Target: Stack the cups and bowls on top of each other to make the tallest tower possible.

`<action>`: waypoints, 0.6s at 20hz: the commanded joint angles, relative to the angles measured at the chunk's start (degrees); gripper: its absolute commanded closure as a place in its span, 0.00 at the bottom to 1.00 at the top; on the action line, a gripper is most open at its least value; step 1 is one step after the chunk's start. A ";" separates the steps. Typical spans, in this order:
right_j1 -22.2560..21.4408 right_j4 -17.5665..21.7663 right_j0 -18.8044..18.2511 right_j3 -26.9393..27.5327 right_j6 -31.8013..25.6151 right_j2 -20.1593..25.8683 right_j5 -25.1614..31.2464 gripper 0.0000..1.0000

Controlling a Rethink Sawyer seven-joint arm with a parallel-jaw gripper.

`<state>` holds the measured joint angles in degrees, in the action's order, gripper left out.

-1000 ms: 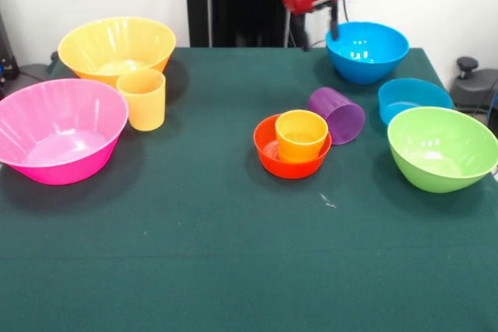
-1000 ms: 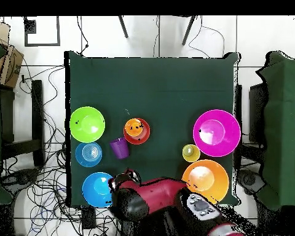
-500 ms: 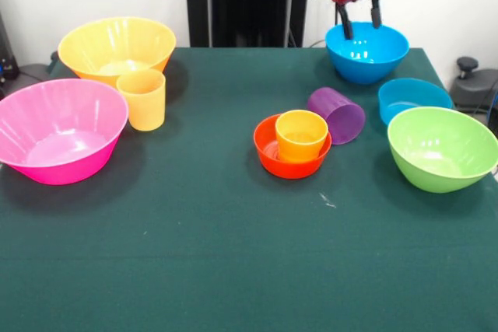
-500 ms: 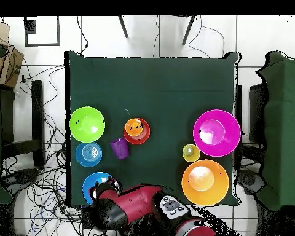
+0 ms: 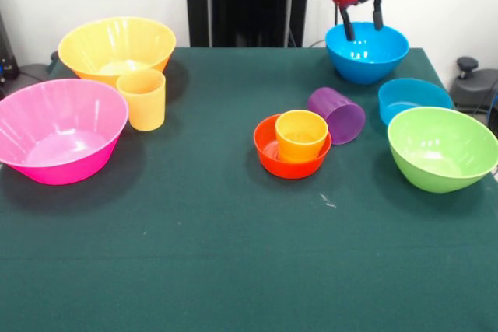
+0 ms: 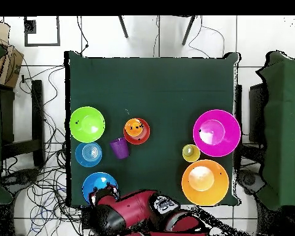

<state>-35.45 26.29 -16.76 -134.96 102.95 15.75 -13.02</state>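
The tower is an orange cup (image 5: 301,135) (image 6: 134,127) standing inside the small red-orange bowl (image 5: 268,153) (image 6: 144,133) at mid table. A purple cup (image 5: 336,114) (image 6: 118,147) lies on its side right beside it. The yellow-orange cup (image 5: 142,99) (image 6: 190,152) stands upright between the big yellow bowl (image 5: 117,47) (image 6: 204,182) and the big pink bowl (image 5: 58,128) (image 6: 216,133). My gripper (image 5: 362,30) (image 6: 103,198) hangs open over the medium blue bowl (image 5: 366,52) (image 6: 98,187), its fingers (image 5: 344,24) just above the rim, holding nothing.
A small blue bowl (image 5: 413,98) (image 6: 88,154) and the lime green bowl (image 5: 441,148) (image 6: 86,124) sit along the same table side as the medium blue bowl. The green table cloth (image 5: 233,254) stretches bare toward the front edge.
The gripper swung from behind the table's middle across to above the medium blue bowl, then settled slightly. No cup or bowl has moved.
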 commanded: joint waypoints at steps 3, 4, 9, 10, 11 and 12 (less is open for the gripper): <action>7.00 4.21 -1.61 6.71 5.41 -1.94 -2.55 0.00; 7.24 4.85 -2.48 6.91 4.94 -1.51 -1.89 0.00; 6.85 6.73 -5.96 6.59 4.23 0.69 0.91 0.00; 6.98 6.80 -5.88 6.68 4.41 0.59 0.62 0.00; 7.12 6.86 -5.80 6.77 4.59 0.49 0.34 0.00; 7.06 6.79 -5.56 6.52 4.84 0.35 0.14 0.00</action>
<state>-30.54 30.61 -21.59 -134.92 102.95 14.29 -14.08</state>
